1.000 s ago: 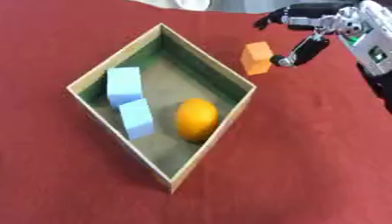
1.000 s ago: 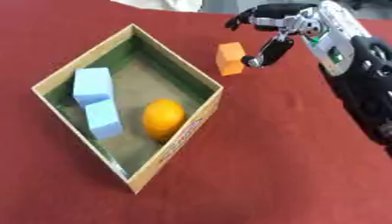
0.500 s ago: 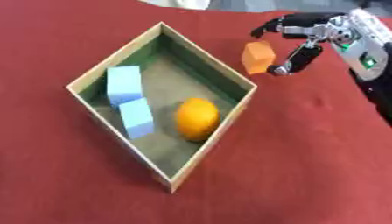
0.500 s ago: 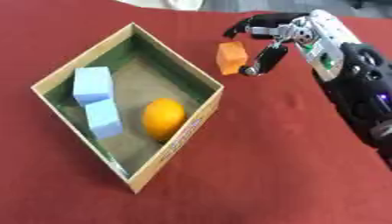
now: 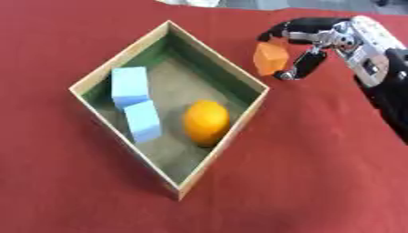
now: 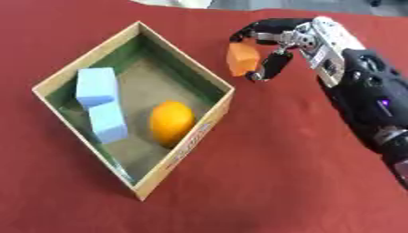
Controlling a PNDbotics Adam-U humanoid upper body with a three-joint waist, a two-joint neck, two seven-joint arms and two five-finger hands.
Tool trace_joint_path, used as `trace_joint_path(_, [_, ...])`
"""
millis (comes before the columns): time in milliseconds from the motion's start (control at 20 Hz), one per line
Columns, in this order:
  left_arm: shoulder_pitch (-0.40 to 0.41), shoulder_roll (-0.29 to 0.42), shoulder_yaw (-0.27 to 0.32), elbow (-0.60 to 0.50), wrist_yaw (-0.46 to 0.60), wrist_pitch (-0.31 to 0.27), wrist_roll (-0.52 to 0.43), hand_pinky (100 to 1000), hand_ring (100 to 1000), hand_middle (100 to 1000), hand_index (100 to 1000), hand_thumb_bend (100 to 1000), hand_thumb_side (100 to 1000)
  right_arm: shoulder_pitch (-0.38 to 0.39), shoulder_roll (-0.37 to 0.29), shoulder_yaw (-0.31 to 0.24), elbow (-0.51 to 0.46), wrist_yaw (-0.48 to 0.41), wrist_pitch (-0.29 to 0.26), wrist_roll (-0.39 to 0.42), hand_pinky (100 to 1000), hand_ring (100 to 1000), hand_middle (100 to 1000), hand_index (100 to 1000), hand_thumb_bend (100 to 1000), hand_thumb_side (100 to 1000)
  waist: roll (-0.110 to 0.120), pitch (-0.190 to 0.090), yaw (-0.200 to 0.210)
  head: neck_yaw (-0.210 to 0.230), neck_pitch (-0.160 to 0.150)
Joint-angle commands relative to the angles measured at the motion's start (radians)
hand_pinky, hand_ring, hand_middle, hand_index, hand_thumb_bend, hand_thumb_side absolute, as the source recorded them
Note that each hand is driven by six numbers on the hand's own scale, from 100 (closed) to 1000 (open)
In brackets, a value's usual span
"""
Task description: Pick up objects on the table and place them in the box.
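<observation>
Two eyes of one head camera, both looking steeply down on the red table [image 5: 95,191], close range, right hand [image 6: 275,38] entering from upper right, box [image 5: 209,154] left of the hand, shared in both views, slightly shifted sideways.

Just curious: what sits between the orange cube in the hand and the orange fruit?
Only the box's far-right wall separates the cube, pinched in the right hand, from the fruit; the left eye view shows it.

A table [image 5: 72,191] covered in red cloth carries one open wooden box [image 5: 108,73], set cornerwise, left of the middle and nearer the far edge.
</observation>
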Motion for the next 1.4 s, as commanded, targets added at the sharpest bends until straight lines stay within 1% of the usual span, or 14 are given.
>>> trace_joint_path(50, [-0.010, 0.010, 0.004, -0.015, -0.003, 0.001, -0.003, 933, 796, 714, 850, 159, 789, -0.025, -0.010, -0.013, 0.015, 0.022, 0.001, -0.014, 921, 979, 819, 968, 302, 192, 0.004, -0.006, 0.002, -0.004, -0.012])
trace_joint_path(100, [-0.010, 0.010, 0.004, -0.015, -0.003, 0.001, -0.004, 933, 796, 714, 850, 159, 789, -0.026, -0.008, -0.015, 0.021, 0.025, 0.002, -0.018, 916, 973, 777, 951, 286, 171, 0.003, -0.005, 0.003, -0.005, -0.012])
trace_joint_path(200, [-0.011, 0.008, 0.004, -0.015, -0.003, 0.002, -0.004, 934, 796, 714, 849, 159, 789, -0.027, -0.003, -0.019, 0.032, 0.028, 0.009, -0.032, 903, 960, 729, 918, 261, 113, 0.003, -0.004, 0.004, -0.005, -0.013])
trace_joint_path(250, [-0.011, 0.008, 0.004, -0.015, -0.004, 0.002, -0.005, 934, 797, 714, 849, 159, 790, -0.028, -0.001, -0.022, 0.035, 0.027, 0.015, -0.041, 894, 949, 703, 901, 222, 128, 0.003, -0.003, 0.004, -0.006, -0.013])
trace_joint_path(300, [-0.010, 0.007, 0.004, -0.015, -0.004, 0.003, -0.005, 934, 797, 714, 849, 159, 790, -0.029, 0.001, -0.024, 0.037, 0.024, 0.021, -0.050, 888, 940, 690, 892, 206, 140, 0.002, -0.003, 0.004, -0.006, -0.012])
trace_joint_path(350, [-0.010, 0.007, 0.003, -0.015, -0.004, 0.003, -0.006, 935, 797, 714, 849, 158, 789, -0.030, 0.002, -0.027, 0.037, 0.020, 0.029, -0.063, 876, 921, 659, 870, 150, 166, 0.002, -0.003, 0.004, -0.006, -0.012])
trace_joint_path(450, [-0.010, 0.007, 0.003, -0.015, -0.004, 0.004, -0.007, 935, 797, 714, 849, 159, 789, -0.031, 0.004, -0.030, 0.035, 0.008, 0.047, -0.087, 865, 897, 619, 840, 100, 174, 0.002, -0.003, 0.004, -0.005, -0.010])
trace_joint_path(550, [-0.010, 0.007, 0.003, -0.015, -0.004, 0.004, -0.008, 935, 797, 715, 849, 158, 789, -0.031, 0.006, -0.031, 0.028, -0.011, 0.063, -0.107, 855, 873, 573, 801, 100, 168, 0.001, -0.004, 0.003, -0.005, -0.009])
trace_joint_path(650, [-0.010, 0.007, 0.003, -0.015, -0.003, 0.004, -0.009, 935, 797, 715, 849, 158, 788, -0.031, 0.006, -0.030, 0.016, -0.032, 0.076, -0.119, 851, 865, 561, 790, 100, 165, 0.001, -0.006, 0.003, -0.004, -0.007])
trace_joint_path(850, [-0.007, 0.009, 0.004, -0.015, -0.003, 0.005, -0.010, 935, 797, 715, 849, 158, 787, -0.029, -0.008, -0.027, -0.033, -0.068, 0.095, -0.107, 847, 860, 562, 790, 100, 175, 0.001, -0.013, 0.001, -0.003, -0.003])
trace_joint_path(1000, [-0.005, 0.010, 0.003, -0.015, -0.002, 0.007, -0.012, 936, 798, 715, 849, 159, 787, -0.029, -0.022, -0.028, -0.077, -0.086, 0.118, -0.070, 847, 861, 577, 800, 100, 193, -0.001, -0.021, -0.002, -0.002, 0.001])
trace_joint_path(1150, [-0.003, 0.011, 0.003, -0.015, -0.001, 0.009, -0.014, 936, 798, 715, 850, 160, 785, -0.031, -0.035, -0.031, -0.104, -0.089, 0.141, -0.028, 851, 875, 618, 832, 100, 247, -0.004, -0.030, -0.004, -0.002, 0.004])
trace_joint_path(1350, [-0.002, 0.012, 0.003, -0.015, 0.001, 0.011, -0.015, 935, 797, 715, 850, 160, 784, -0.030, -0.042, -0.032, -0.105, -0.086, 0.158, 0.033, 864, 897, 702, 902, 100, 316, -0.007, -0.040, -0.003, -0.002, 0.004])
trace_joint_path(1400, [-0.001, 0.012, 0.003, -0.015, 0.002, 0.011, -0.015, 935, 797, 714, 850, 160, 784, -0.030, -0.043, -0.032, -0.103, -0.086, 0.159, 0.045, 865, 898, 703, 904, 100, 319, -0.008, -0.041, -0.002, -0.001, 0.003])
